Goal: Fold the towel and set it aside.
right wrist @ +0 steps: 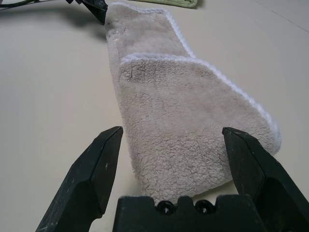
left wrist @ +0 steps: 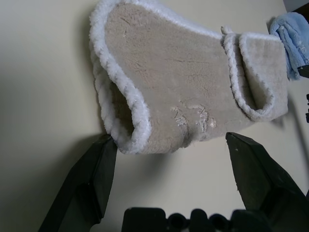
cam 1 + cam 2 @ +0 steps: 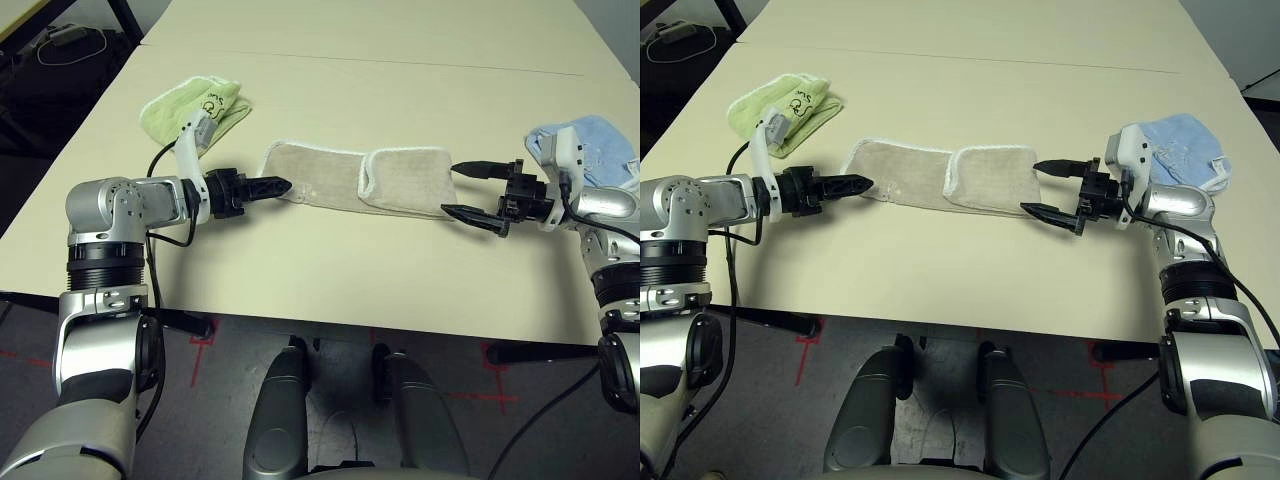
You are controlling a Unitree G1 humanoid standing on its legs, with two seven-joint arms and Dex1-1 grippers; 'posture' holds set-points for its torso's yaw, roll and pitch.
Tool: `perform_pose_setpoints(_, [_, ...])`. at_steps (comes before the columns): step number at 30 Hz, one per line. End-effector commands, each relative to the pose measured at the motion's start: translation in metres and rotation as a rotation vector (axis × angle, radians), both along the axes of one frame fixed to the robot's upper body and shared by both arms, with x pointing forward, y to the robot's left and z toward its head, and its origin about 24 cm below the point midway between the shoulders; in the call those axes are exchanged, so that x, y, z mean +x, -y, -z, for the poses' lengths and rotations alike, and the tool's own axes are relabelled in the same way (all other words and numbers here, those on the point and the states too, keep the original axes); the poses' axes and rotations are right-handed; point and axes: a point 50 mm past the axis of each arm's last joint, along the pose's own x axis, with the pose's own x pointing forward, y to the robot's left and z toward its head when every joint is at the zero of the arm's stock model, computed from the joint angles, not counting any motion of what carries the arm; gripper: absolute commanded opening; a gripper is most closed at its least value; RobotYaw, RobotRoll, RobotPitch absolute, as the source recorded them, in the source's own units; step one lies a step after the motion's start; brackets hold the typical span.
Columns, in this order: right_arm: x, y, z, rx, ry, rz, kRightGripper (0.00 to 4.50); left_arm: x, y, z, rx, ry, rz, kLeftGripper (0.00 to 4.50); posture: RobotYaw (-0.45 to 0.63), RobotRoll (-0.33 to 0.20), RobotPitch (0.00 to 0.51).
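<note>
Towel (image 3: 320, 180), tan with a white edge, lies in the middle of the frame, a bit above center, on the pale table (image 3: 300, 270). It is a long strip, and its right end is flipped over on top. So I think the folding is partway done. The left gripper (image 2: 171, 137) is wide open at the towel's left end. The right gripper (image 1: 173, 129) is wide open too, by the folded end. Next, the left one likely needs to pinch its end and bring it over, without dragging the flap loose.
</note>
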Motion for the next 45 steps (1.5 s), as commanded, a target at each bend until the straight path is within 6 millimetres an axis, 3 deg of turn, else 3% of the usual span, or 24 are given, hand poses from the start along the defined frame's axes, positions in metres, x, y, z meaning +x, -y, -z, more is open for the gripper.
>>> perform_pose_setpoints(1, [-0.002, 0.004, 0.002, -0.022, -0.012, 0.01, 4.49, 0.001, -0.009, 0.007, 0.014, -0.046, -0.078, 4.5, 0.06, 0.0, 0.249])
perform_pose_setpoints(4, [-0.002, 0.004, 0.002, -0.023, -0.012, 0.011, 4.49, 0.002, -0.014, 0.009, 0.018, -0.052, -0.123, 4.5, 0.06, 0.0, 0.249])
perform_pose_setpoints(7, [-0.002, 0.004, 0.001, -0.025, -0.012, 0.011, 4.5, 0.002, -0.017, 0.01, 0.025, -0.055, -0.148, 3.87, 0.06, 0.0, 0.25])
perform_pose_setpoints(17, [0.0, 0.005, -0.001, -0.031, -0.007, 0.016, 4.5, 0.007, -0.016, 0.008, -0.025, -0.1, -0.191, 0.01, 0.06, 0.0, 0.246])
perform_pose_setpoints(28, [0.0, 0.006, 0.0, -0.035, -0.01, 0.023, 4.5, 0.007, -0.015, -0.006, -0.113, -0.13, -0.186, 0.01, 0.06, 0.0, 0.242])
perform_pose_setpoints(37, [0.0, 0.006, -0.001, -0.038, -0.007, 0.025, 4.5, 0.007, -0.002, -0.034, -0.129, -0.068, -0.155, 0.01, 0.06, 0.0, 0.233])
perform_pose_setpoints(40, [0.0, 0.007, -0.001, -0.039, -0.007, 0.028, 4.5, 0.006, 0.006, -0.044, -0.131, -0.039, -0.127, 0.01, 0.06, 0.0, 0.231])
perform_pose_setpoints(45, [0.001, 0.008, -0.001, -0.039, -0.008, 0.036, 4.5, 0.0, 0.039, -0.064, -0.159, 0.018, 0.015, 0.01, 0.06, 0.0, 0.226])
